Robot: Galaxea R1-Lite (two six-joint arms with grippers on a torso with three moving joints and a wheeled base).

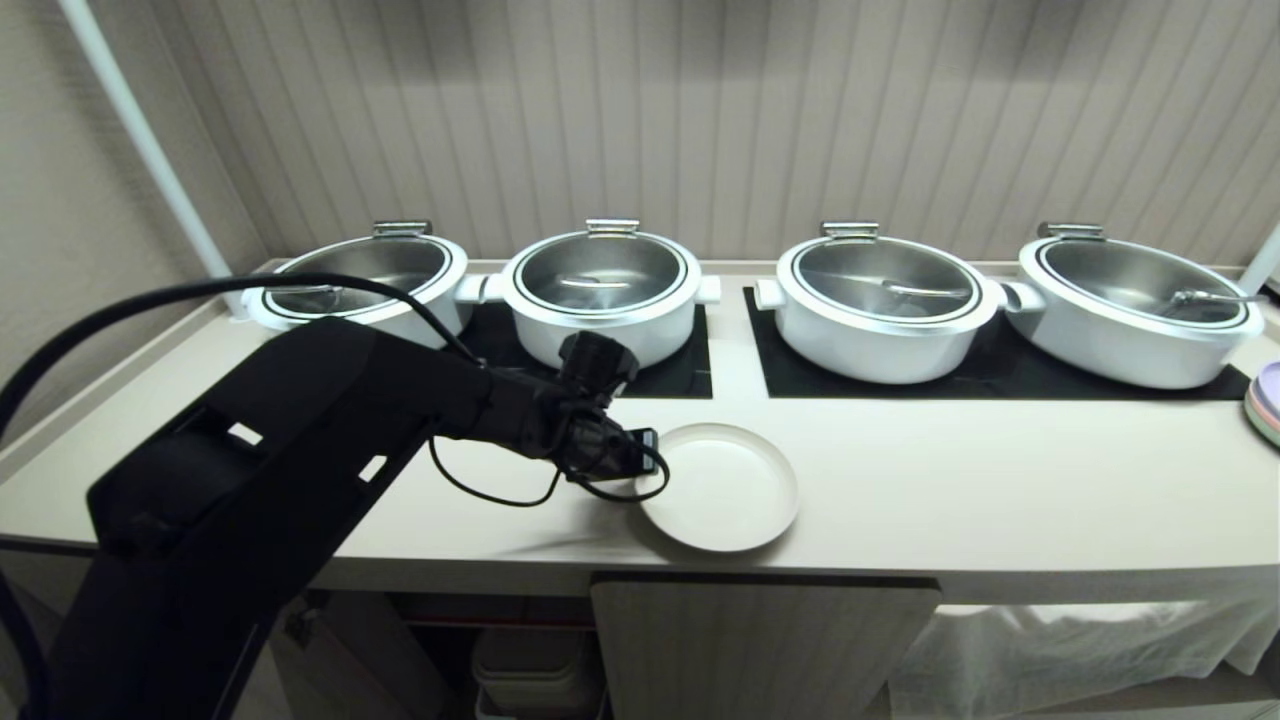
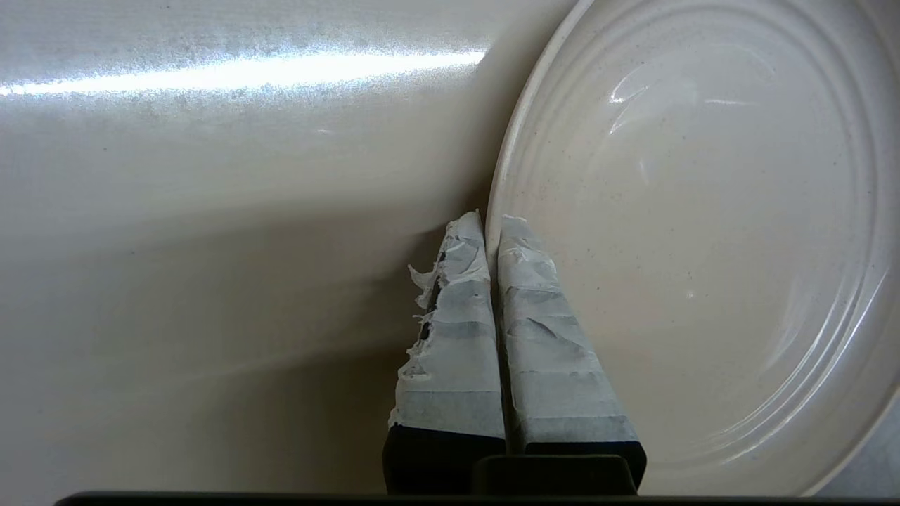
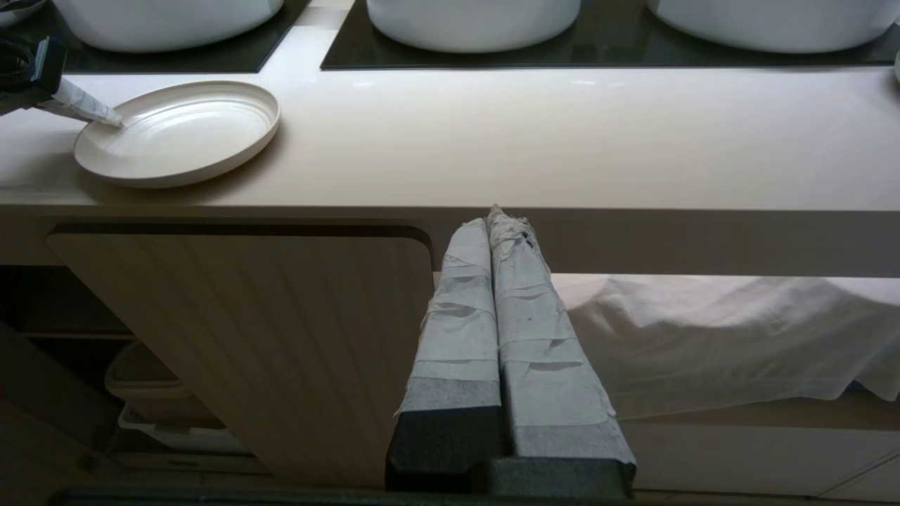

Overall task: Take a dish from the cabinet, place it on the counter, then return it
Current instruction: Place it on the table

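Left hand (image 2: 492,225) pinched on rim of dish (image 1: 720,487), dish flat on surface (image 1: 950,480), right hand (image 3: 496,218) closed empty, parked low.

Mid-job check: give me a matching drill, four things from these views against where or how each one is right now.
Things:
1. dish
2. left pincer
3. right pincer
4. lavender and green plates

States:
A. shut, empty, low in front of the cabinet
B. stacked at the counter's far right edge
C. flat on the counter near its front edge
D. shut on the dish's rim

Pairs: 1-C, 2-D, 3-A, 4-B
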